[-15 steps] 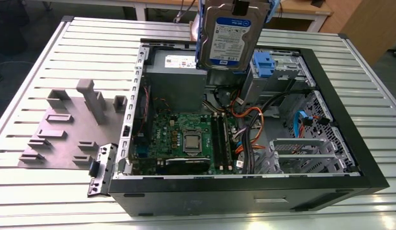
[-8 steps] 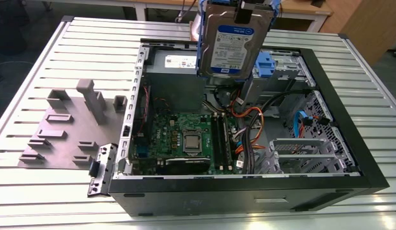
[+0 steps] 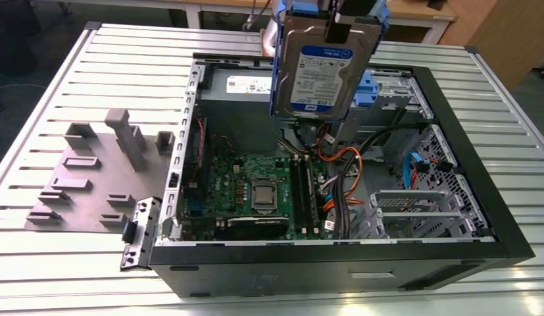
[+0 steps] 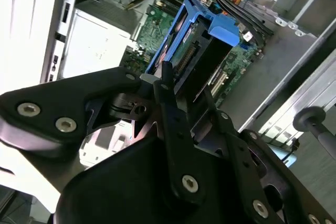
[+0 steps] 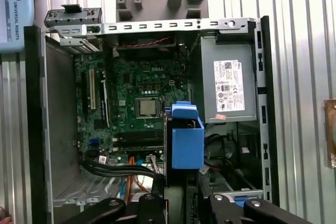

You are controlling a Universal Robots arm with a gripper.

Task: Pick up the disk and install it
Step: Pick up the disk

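Note:
The disk (image 3: 323, 69) hangs upright above the open computer case (image 3: 482, 197), its white-and-blue label facing the exterior camera and blue rails along its edges. My gripper (image 3: 349, 18) is shut on its upper end. In the second wrist view the gripper (image 4: 186, 95) clamps the disk (image 4: 184, 40) between its black fingers (image 4: 167, 85), the blue end handle (image 4: 226, 27) beside them at the disk's upper end. In the first wrist view the blue handle (image 5: 186, 135) sits over the board near the processor, with the gripper (image 5: 184, 199) behind it.
Inside the case lie a green motherboard (image 3: 254, 191), a grey power-supply box (image 5: 228, 85), orange and black cables (image 3: 350, 164), and another blue drive carrier (image 3: 370, 89) in the bay at the back. A grey fixture plate (image 3: 96, 178) lies on the slatted table (image 3: 61, 263).

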